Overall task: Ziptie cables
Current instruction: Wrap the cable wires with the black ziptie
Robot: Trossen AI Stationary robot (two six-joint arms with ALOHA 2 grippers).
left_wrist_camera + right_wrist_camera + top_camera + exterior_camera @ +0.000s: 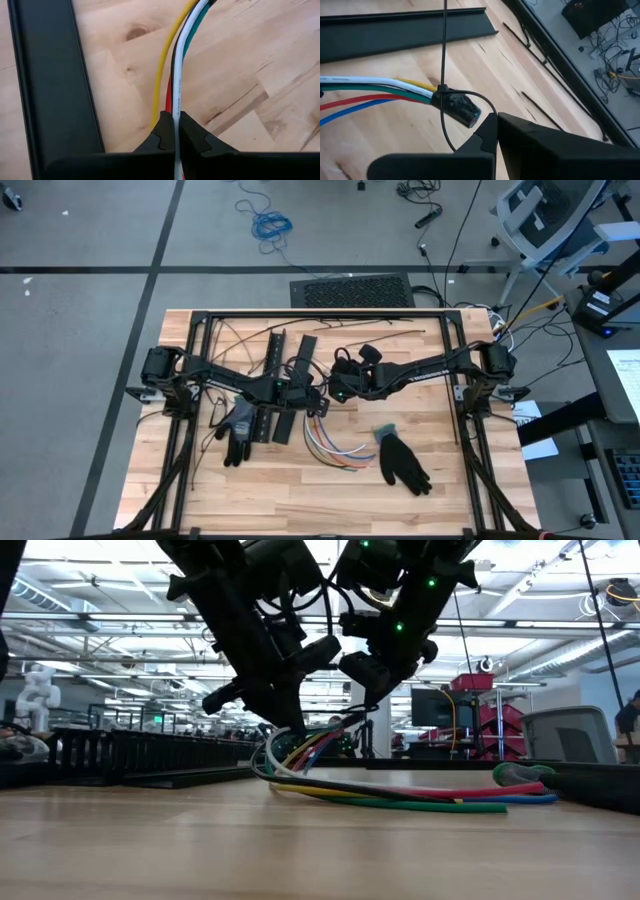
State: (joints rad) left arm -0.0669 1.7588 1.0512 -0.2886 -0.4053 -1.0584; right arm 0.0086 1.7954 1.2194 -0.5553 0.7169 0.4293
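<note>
The cables (335, 448) are a bundle of white, yellow, green, red and blue wires. They lie on the wooden table and rise at one end (292, 748) between the two arms. That end is wrapped in black (460, 111), and a thin black zip tie (442, 91) loops around it. My left gripper (176, 129) is shut on the wires a little way back from that end. My right gripper (495, 131) is shut on the zip tie's strand just past the wrapped end. In the low view the left gripper (283, 728) sits lower than the right one (365, 675). My left gripper pinches the wires between its two fingertips; the white wire (176, 116) shows in the gap, with red and yellow ones beside it. The fingers slant down and lie across the bundle. The held end is raised; the rest of the wires (420, 798) lies on the table. My right gripper has the zip tie's curved strand (488, 106) running in between its shut fingertips, curving over from the tie's head. The tie circles the wrapped cable end, and its long tail (444, 45) runs straight away from the bundle. The pinch point itself is hidden by the fingers.
Black slotted strips (284, 426) lie under and beside the left arm, and thin black ties or cords lie farther back. Two dark gloves lie on the table, one to the left (238, 430) and one at the cables' far end (405, 465). A black frame (320, 316) rims the table.
</note>
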